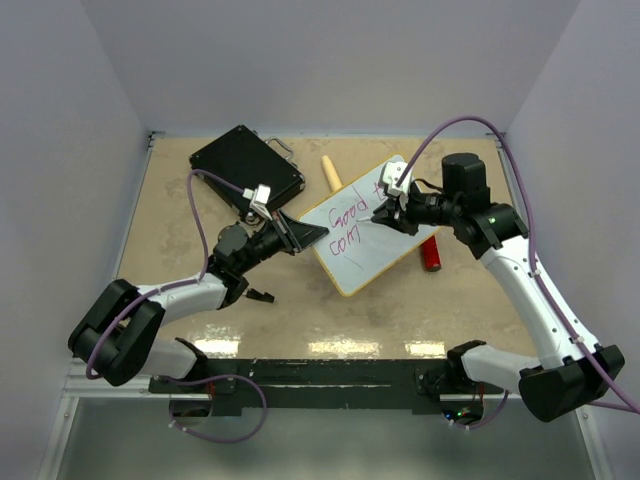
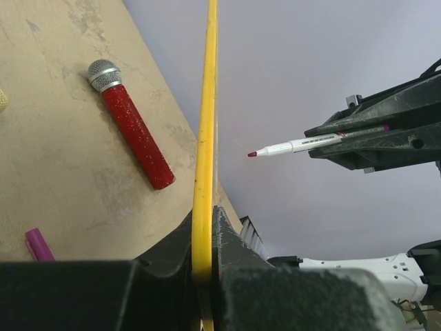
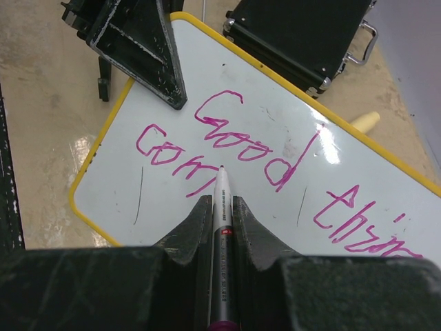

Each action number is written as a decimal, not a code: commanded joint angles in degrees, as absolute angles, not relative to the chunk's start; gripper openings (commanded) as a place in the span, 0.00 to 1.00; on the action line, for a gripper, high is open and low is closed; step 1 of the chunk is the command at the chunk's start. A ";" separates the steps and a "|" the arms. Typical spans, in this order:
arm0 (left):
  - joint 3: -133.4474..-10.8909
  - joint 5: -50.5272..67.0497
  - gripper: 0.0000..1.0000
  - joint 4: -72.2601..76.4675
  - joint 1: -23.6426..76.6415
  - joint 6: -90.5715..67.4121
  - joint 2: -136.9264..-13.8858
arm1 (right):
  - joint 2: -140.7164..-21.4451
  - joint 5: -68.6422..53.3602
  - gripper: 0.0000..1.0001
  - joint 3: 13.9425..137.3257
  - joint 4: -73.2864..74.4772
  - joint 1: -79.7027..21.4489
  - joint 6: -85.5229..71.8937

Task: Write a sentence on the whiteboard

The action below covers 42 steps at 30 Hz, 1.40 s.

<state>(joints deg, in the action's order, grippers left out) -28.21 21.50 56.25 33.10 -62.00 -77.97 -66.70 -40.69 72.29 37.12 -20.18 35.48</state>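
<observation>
Left gripper (image 1: pixel 308 234) clamps the whiteboard (image 1: pixel 360 262) by one edge, tilted over the desk (image 1: pixel 330 320). Right gripper (image 1: pixel 386 212) pinches the marker (image 3: pixel 222 200) by the sentence (image 3: pixel 248 141), second line. We'd worry a hard press (one-edge hold) pivots the board, smearing ink.

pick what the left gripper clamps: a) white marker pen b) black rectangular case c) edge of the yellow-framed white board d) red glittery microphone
c: the left gripper is shut on the edge of the yellow-framed whiteboard, seen edge-on in the left wrist view; the right gripper holds the white marker pen.
</observation>
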 commanded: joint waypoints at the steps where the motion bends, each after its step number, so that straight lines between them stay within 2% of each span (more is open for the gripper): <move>1: -29.00 22.15 0.00 65.83 32.78 -63.63 -74.88 | -65.65 -40.00 0.00 72.68 34.80 -20.04 34.72; 15: -31.64 23.64 0.00 65.04 31.91 -64.60 -75.49 | -66.80 -37.27 0.00 72.77 34.10 -20.13 34.37; 26: -32.34 24.52 0.00 67.50 31.46 -65.66 -77.69 | -67.24 -39.90 0.00 72.51 34.81 -20.13 35.33; 42: -33.05 24.78 0.00 68.12 31.55 -66.01 -78.57 | -68.91 -34.89 0.00 71.28 32.96 -20.04 33.66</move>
<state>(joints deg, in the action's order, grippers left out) -29.78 24.36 57.80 31.86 -64.36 -79.77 -68.40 -36.49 71.02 34.06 -20.21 33.85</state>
